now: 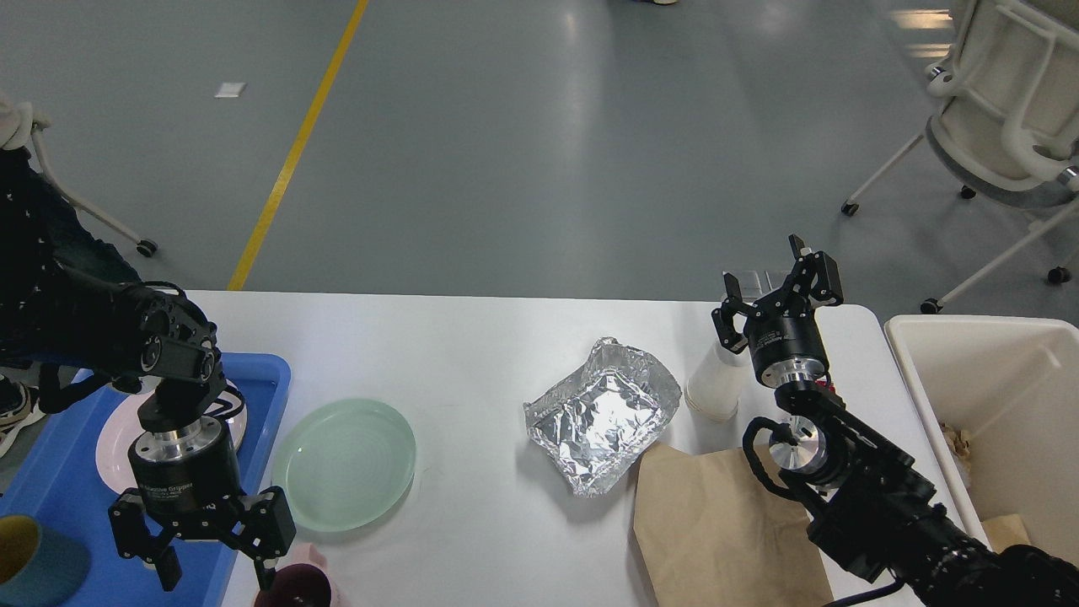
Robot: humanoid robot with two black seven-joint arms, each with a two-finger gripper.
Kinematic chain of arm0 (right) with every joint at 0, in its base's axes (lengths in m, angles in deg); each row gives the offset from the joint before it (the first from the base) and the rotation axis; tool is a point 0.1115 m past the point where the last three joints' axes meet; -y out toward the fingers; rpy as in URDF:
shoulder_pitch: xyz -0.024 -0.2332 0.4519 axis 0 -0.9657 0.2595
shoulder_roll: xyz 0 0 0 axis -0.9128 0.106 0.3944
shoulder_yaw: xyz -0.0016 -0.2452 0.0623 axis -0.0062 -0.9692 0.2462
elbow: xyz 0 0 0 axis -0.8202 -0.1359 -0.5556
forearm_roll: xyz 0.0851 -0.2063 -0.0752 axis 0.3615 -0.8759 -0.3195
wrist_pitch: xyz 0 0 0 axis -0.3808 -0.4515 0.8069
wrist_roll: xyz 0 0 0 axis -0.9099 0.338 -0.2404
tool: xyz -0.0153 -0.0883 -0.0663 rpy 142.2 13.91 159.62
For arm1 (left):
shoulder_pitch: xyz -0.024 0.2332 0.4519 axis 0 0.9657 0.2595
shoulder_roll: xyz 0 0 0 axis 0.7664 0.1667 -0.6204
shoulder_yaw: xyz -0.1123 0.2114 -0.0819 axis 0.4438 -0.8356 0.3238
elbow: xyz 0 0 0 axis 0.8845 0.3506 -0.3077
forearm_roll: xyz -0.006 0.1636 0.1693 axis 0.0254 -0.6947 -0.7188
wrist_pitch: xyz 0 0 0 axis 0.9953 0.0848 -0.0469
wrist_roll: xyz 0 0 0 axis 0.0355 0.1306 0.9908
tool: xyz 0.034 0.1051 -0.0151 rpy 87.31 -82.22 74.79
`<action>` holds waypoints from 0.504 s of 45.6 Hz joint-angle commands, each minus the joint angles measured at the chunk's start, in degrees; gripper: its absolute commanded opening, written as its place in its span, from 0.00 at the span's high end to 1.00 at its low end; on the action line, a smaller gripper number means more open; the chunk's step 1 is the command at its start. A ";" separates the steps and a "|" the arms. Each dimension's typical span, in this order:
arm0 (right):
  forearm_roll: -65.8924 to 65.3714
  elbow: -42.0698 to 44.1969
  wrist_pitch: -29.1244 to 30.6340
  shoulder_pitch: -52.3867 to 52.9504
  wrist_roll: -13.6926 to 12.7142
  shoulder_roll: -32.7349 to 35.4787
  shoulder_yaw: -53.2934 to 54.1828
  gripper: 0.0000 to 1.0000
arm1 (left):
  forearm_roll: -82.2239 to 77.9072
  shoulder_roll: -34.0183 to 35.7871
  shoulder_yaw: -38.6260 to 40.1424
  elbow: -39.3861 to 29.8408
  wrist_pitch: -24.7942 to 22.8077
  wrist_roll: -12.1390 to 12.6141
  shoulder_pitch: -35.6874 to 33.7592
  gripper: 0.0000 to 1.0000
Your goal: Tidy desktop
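The white desktop (472,354) carries a pale green plate (347,464), a crumpled foil tray (600,413), a white cup (712,384) standing upright and a brown paper bag (716,531). A dark maroon cup (295,586) with a pink part stands at the front edge. My left gripper (215,569) is open and points down, right above the maroon cup and the tray's right edge. My right gripper (780,282) is open and empty, raised above the white cup near the far right edge.
A blue tray (59,506) at the left holds a pink plate (114,443) and a dark teal cup (34,561). A cream bin (995,396) stands off the table's right end. A white office chair (1003,118) stands at the far right.
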State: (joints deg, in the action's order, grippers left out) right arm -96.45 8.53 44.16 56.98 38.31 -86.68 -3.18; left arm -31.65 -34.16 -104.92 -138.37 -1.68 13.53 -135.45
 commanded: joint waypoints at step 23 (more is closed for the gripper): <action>0.01 0.00 0.07 0.00 0.00 0.00 -0.08 0.00 | 0.02 -2.47 1.19 7.09 0.00 0.28 7.68 0.04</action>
State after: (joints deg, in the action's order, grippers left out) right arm -96.43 8.53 44.20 56.98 38.31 -86.67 -3.19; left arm -31.54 -36.62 -104.00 -131.78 -1.67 13.72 -128.72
